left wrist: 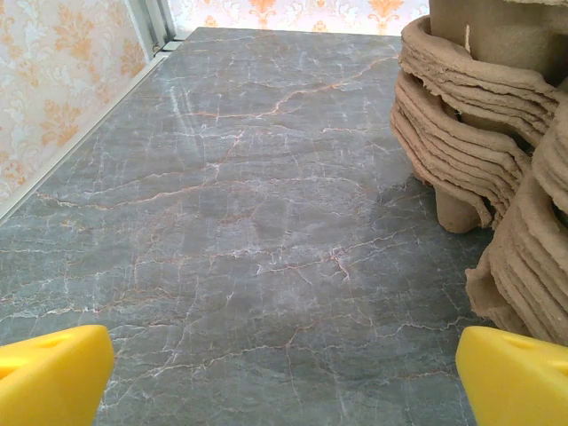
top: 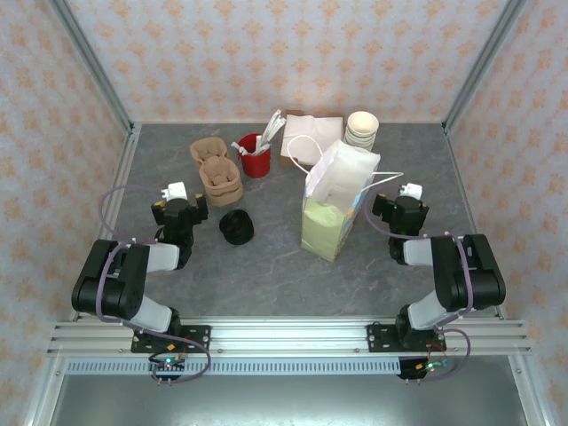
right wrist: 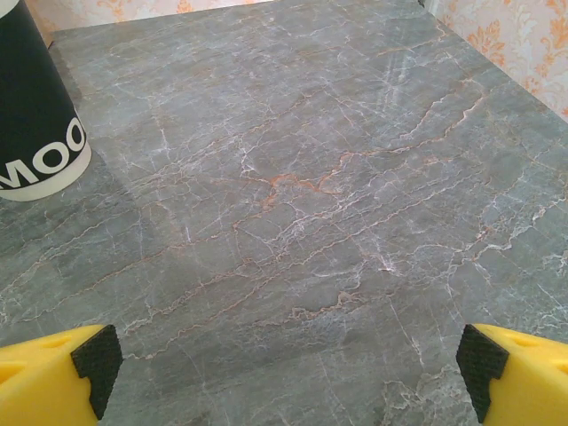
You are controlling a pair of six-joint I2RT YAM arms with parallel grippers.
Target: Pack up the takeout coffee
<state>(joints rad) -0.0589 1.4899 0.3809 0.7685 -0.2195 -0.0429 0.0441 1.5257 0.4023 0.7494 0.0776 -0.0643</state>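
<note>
The takeout coffee [top: 237,227] stands on the table left of centre; from above it is a small black round shape, mostly lid. A tall paper bag [top: 330,206] with white handles stands open to its right. My left gripper [top: 177,206] rests just left of the coffee and holds nothing. In the left wrist view it [left wrist: 284,377] is open, yellow fingers wide apart over bare table. My right gripper [top: 404,209] sits right of the bag. Seen from its own wrist, the right gripper [right wrist: 284,373] is open and empty.
A stack of brown pulp cup carriers [top: 217,173] [left wrist: 470,115] sits ahead of the left gripper. A red cup of utensils [top: 256,156], white napkins [top: 311,138] and a stack of lidless cups [top: 361,129] [right wrist: 35,115] stand at the back. Patterned walls enclose the grey marbled table [top: 284,266].
</note>
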